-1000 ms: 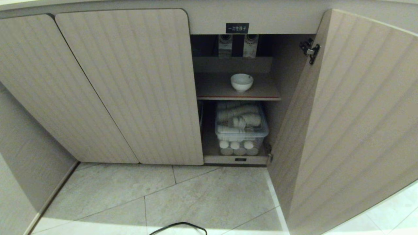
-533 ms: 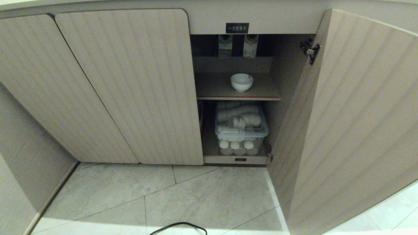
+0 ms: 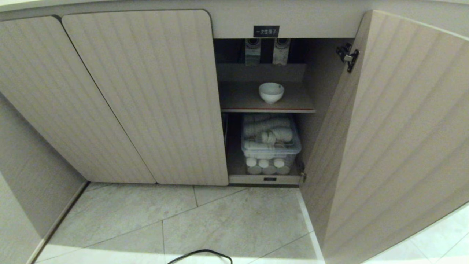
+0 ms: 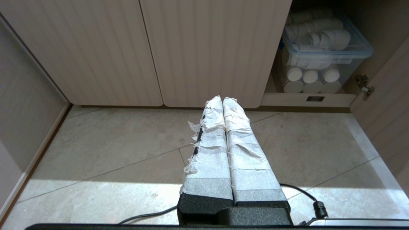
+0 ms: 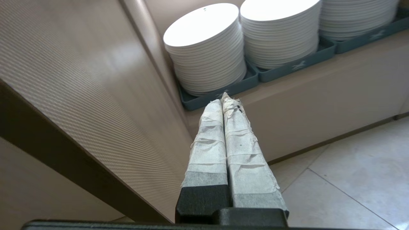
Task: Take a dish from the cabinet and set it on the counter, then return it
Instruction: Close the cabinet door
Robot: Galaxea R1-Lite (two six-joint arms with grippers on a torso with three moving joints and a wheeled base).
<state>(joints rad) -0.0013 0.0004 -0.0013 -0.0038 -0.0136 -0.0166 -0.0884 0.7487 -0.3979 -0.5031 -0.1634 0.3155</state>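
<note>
On the upper shelf (image 3: 242, 99) of the open cabinet (image 3: 263, 110) sits one dish (image 3: 271, 92), upright, alone on that board and well apart from both grippers, neither of which reaches it. Above it hang two pale packets (image 3: 253, 50) under one black label (image 3: 266, 31). Below the shelf stands one clear bin (image 3: 270, 145) holding rolls of white discs, with three white round ends (image 3: 263, 163) showing in a row along its front. One door (image 3: 395, 139) stands swung open on the right, with one black hinge (image 3: 347, 56) at its top; two more doors (image 3: 146, 95) to the left are closed. One black cable (image 3: 199, 255) loops over the floor tiles (image 3: 234, 220) at the near edge. Left gripper (image 4: 222, 99) hangs low over the floor, its two tape-wrapped fingers (image 4: 207, 147) pressed together with nothing between them; ahead of its tips are the two closed doors, and the bin lies ahead and off to its right. Right gripper (image 5: 224, 97) is outside the head view, its two taped fingers (image 5: 243, 150) likewise pressed together and empty; ahead of its tips stand three stacks of plates (image 5: 207, 48), each in a dark tray (image 5: 223, 92) on a ledge, and a ribbed beige panel (image 5: 80, 80) runs close along one side of it.
</note>
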